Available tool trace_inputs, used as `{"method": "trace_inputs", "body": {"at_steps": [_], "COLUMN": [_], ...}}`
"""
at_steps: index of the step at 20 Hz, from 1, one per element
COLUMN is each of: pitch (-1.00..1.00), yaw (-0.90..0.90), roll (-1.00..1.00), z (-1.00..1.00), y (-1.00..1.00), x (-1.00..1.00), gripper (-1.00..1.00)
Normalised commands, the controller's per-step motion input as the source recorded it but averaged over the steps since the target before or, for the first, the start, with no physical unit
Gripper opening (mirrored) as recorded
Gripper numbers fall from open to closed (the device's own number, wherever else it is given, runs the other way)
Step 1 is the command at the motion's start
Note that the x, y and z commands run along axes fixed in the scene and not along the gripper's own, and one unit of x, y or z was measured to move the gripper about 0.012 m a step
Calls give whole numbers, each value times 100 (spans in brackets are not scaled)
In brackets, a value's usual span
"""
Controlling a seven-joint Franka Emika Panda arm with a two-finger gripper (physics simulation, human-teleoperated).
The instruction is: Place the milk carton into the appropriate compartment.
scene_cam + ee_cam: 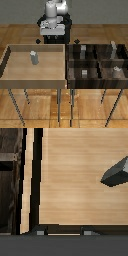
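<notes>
I see the milk carton standing upright in the pale tray, well apart from the dark compartment tray on the exterior view's right; my gripper hangs behind both, holding nothing, jaw spread unclear, presumably staging its approach

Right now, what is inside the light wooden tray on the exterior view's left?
Only the small grey milk carton with its whitish peaked top stands inside the light wooden tray. The floor right behind the carton is hidden.
</notes>
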Motion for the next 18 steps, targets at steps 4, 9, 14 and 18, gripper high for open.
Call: {"method": "trace_inputs", "body": {"at_steps": [4,9,14,18], "pitch": [0,0,0,0], "yaw": [0,0,0,0], "roll": [0,0,0,0], "z": [0,0,0,0], "y": [0,-60,-100,-100], "x": [0,0,0,0], "gripper": [100,100,100,100]}}
